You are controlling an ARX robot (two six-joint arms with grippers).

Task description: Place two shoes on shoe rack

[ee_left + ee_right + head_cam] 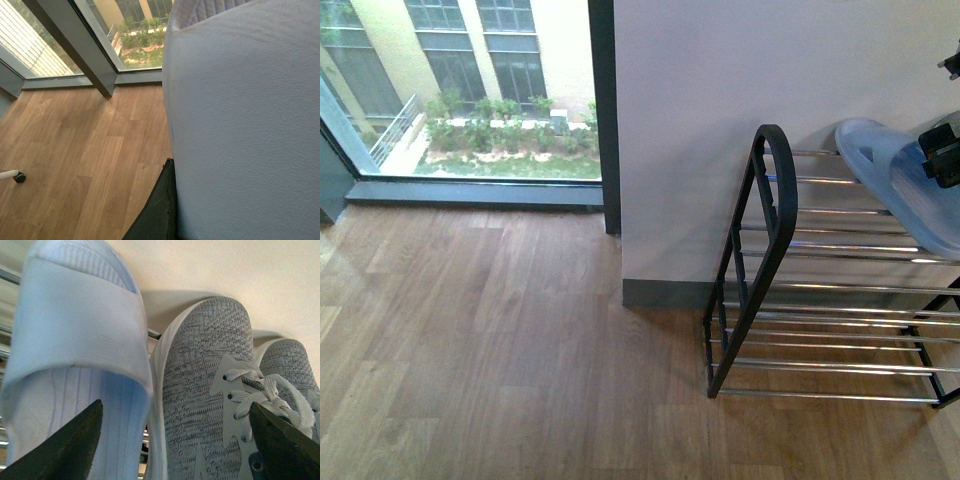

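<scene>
The shoe rack point(767, 236), black-framed with chrome rods, stands against the white wall at the right. One light blue slipper point(895, 185) hangs tilted over its top tier, with a black gripper part point(942, 155) on it at the frame edge. In the left wrist view the other light blue slipper point(240, 125) fills most of the picture and my left gripper point(185, 190) is shut on it; one dark finger point(159, 205) shows. The first slipper point(75, 340) lies on the rack's rods point(6, 275). My right gripper point(175, 405) is open, straddling it and a sneaker without touching.
A pair of grey knit sneakers point(205, 380) sits on the rods beside the first slipper, by the wall. A floor-to-ceiling window point(470, 90) with a dark frame point(605, 110) is at the left. Wooden floor point(500, 340) spreads before the rack. A small caster wheel point(19, 176) rests on the floor.
</scene>
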